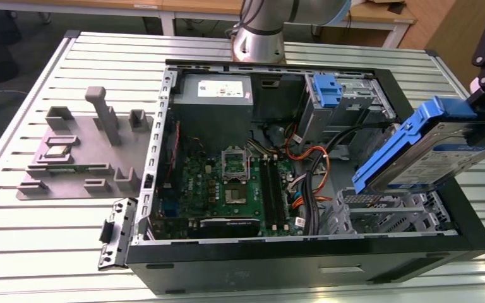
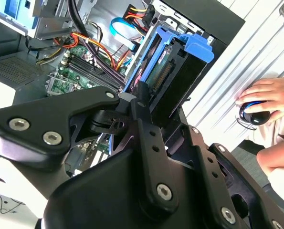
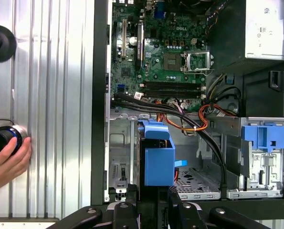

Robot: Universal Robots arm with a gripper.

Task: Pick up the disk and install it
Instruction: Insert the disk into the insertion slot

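Disk (image 1: 444, 158), seemingly clamped edgewise in the gripper (image 3: 153, 194), slants its long axis upward toward the exterior view's right.

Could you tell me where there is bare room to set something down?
On the exterior view's left, bare table lies between the grey fixture and the lower edge, and again above the fixture. The open case is crowded with cables, and the gripper holds the disk above its drive cage.
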